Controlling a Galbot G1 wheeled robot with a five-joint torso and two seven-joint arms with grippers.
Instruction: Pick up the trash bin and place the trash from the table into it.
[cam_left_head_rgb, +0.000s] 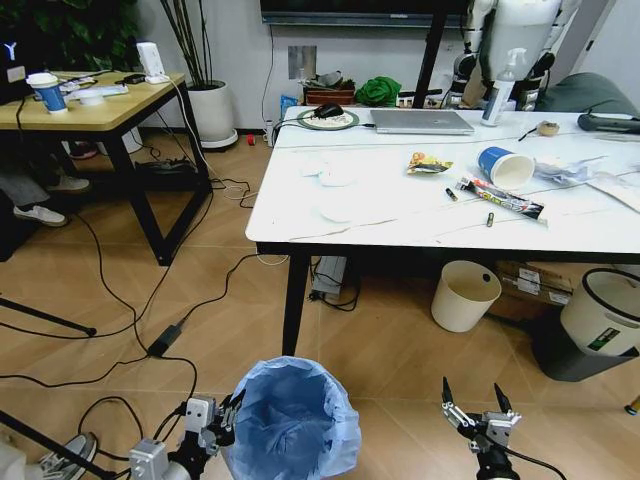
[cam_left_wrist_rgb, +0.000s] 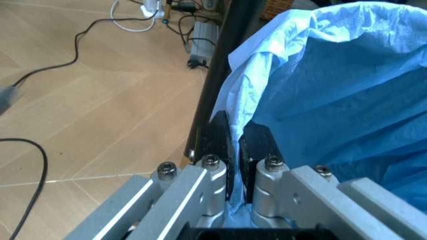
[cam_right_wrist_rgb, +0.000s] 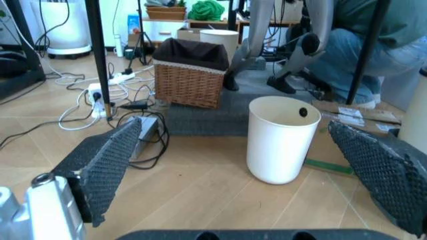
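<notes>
The trash bin (cam_left_head_rgb: 290, 420), lined with a ruffled light blue bag, is held up above the wooden floor in front of the table (cam_left_head_rgb: 380, 225). My left gripper (cam_left_head_rgb: 228, 415) is shut on the bin's left rim; in the left wrist view its black fingers (cam_left_wrist_rgb: 220, 142) pinch the blue bag (cam_left_wrist_rgb: 333, 100). My right gripper (cam_left_head_rgb: 472, 403) hangs open to the right of the bin, holding nothing; its fingers (cam_right_wrist_rgb: 107, 165) spread wide in the right wrist view. On the table lie the trash: a blue paper cup (cam_left_head_rgb: 504, 166), a yellow wrapper (cam_left_head_rgb: 428, 162), a red-and-white tube (cam_left_head_rgb: 503, 198) and white tissues (cam_left_head_rgb: 335, 176).
A plain cream bin (cam_left_head_rgb: 465, 295) (cam_right_wrist_rgb: 280, 137) and a white black-rimmed bin (cam_left_head_rgb: 603, 312) stand under the table's right side. A laptop (cam_left_head_rgb: 420, 121), a spray bottle (cam_left_head_rgb: 503, 90) and a tape roll (cam_left_head_rgb: 547, 128) sit at the back. Cables (cam_left_head_rgb: 150, 330) cross the floor on the left, near a wooden table (cam_left_head_rgb: 95, 115).
</notes>
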